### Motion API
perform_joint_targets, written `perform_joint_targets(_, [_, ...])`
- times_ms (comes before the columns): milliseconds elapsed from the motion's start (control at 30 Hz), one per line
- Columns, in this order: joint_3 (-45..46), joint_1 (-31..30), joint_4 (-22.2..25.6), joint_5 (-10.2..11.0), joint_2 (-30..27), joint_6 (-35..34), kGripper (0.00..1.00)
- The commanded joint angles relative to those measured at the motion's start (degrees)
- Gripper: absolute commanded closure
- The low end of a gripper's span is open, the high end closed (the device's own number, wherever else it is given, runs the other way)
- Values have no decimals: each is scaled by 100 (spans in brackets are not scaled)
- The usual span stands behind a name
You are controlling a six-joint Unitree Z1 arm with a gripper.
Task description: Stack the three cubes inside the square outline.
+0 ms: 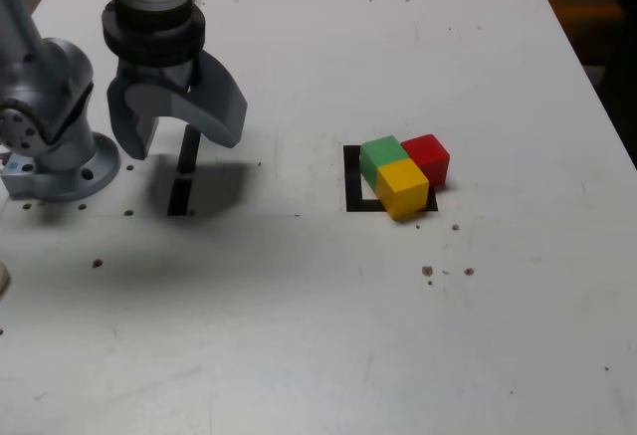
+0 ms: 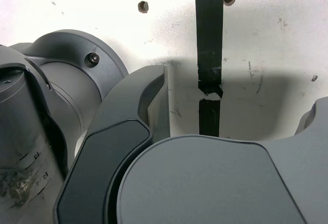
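Nearest in the exterior view, the white counter (image 1: pixel 299 355) carries only small brown specks and holes. Farther in, at mid-depth, the yellow cube (image 1: pixel 402 188), the green cube (image 1: pixel 379 157) and the red cube (image 1: pixel 426 157) sit pressed together in a cluster on the counter, none atop another. They cover most of the square outline (image 1: pixel 351 178); only its edge toward the exterior view's left and part of its near edge show, so how much of each cube lies inside cannot be made out. Well apart, toward the exterior view's left, the hand (image 1: pixel 179 131) hangs above two short black tape strips (image 1: pixel 184 171), its jaws spread wide with nothing between them. The arm's grey base (image 1: pixel 60 146) is cut off at the frame edge. No readable writing shows; markings on the arm's base in the wrist view are too blurred.
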Motion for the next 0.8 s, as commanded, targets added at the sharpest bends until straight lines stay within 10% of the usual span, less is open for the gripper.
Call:
perform_joint_targets(0, [-52, 14, -12, 3, 14, -27, 0])
perform_joint_targets(233, [-444, 274, -199, 346, 36, -34, 0])
perform_joint_targets(500, [-1101, 777, -282, 229, 424, -83, 0])
perform_joint_targets(767, [-2216, 1072, -74, 170, 969, -1648, 0])
